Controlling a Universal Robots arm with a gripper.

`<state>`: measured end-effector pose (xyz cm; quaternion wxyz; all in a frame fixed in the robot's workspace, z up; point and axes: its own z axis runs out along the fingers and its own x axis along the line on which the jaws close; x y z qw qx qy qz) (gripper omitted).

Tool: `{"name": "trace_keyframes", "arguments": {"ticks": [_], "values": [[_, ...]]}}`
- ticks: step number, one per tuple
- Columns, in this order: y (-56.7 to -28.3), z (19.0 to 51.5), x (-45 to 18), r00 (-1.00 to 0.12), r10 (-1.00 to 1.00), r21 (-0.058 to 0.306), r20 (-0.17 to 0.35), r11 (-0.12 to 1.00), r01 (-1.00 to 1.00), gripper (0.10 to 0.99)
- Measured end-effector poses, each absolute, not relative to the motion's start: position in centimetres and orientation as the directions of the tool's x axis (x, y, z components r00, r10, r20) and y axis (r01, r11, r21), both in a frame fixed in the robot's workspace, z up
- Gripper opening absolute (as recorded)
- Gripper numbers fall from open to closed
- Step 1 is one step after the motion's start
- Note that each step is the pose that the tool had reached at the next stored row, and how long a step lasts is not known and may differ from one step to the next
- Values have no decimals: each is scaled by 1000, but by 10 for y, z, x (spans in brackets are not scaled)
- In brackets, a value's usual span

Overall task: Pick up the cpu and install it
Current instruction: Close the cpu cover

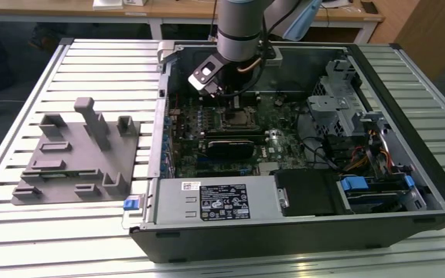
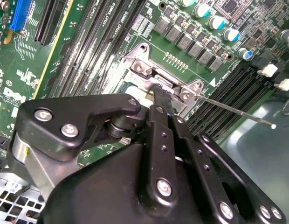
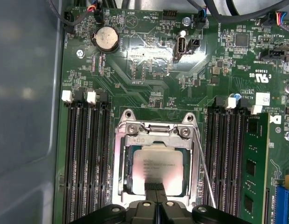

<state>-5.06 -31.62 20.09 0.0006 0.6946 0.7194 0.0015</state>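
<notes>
One cpu (image 3: 155,163) lies flat in the one socket (image 3: 118,158), and the single gripper (image 3: 155,186), closed tight and holding nothing, stands over its edge.

Exterior view: even, diffuse room light from overhead, no hard shadows. The slats of the counter (image 1: 21,231) are bright w/ a soft sheen. The inside of the computer case (image 1: 284,243) is much dimmer, esp. under the arm.

First wrist view: whitish glare patch on the motherboard (image 3: 149,56) (it washes out the traces there), pale reflection on the cpu (image 3: 156,161), pinkish glow on the socket frame (image 3: 117,154).

Second wrist view: gripper (image 2: 161,95) reads near black, w/ dull highlights on its screws. Teal sheen on the case's bare metal.
</notes>
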Motion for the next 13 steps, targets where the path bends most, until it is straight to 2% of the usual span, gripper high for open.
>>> {"name": "trace_keyframes", "arguments": {"ticks": [13], "values": [[-316, 208, -47, -35, 999, 3, 1, 35, 999, 106]]}}
